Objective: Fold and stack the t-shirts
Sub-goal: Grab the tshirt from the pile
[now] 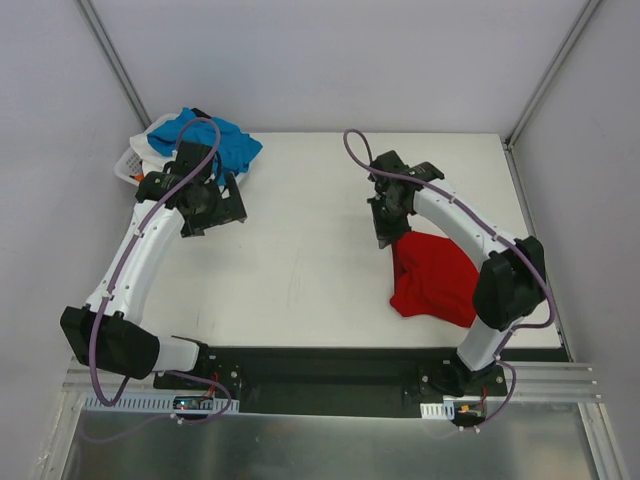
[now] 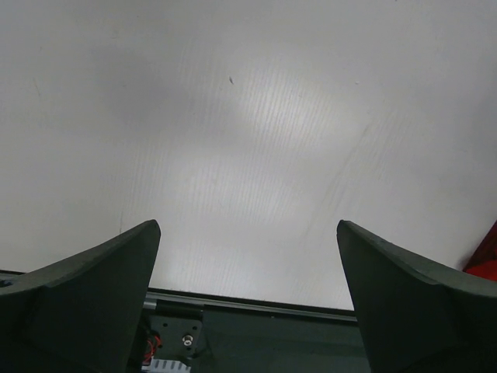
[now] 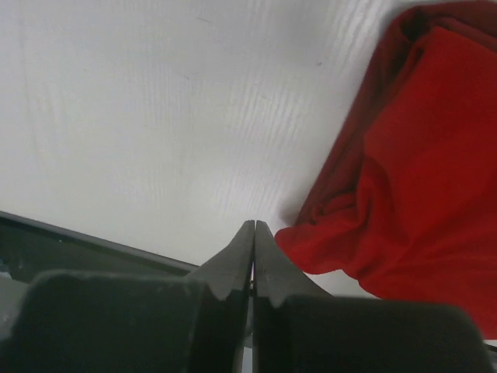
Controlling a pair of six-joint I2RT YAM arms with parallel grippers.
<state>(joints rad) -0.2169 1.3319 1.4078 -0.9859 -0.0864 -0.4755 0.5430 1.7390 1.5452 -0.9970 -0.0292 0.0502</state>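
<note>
The red t-shirt (image 1: 435, 275) lies crumpled on the right half of the white table (image 1: 300, 270). It fills the right side of the right wrist view (image 3: 419, 179). My right gripper (image 1: 386, 236) (image 3: 254, 223) hovers at the shirt's far left corner. It is shut, with no cloth between its fingers and the red fabric just to their right. The turquoise t-shirt (image 1: 215, 140) is heaped at the table's far left corner. My left gripper (image 1: 215, 205) (image 2: 248, 225) stands open over bare table just in front of that heap. A sliver of the red t-shirt (image 2: 485, 252) shows at the left wrist view's right edge.
A white basket (image 1: 130, 165) holds the turquoise heap, with white and dark cloth underneath. Grey walls close off the back and both sides. The black mounting rail (image 1: 330, 365) with both arm bases runs along the near edge.
</note>
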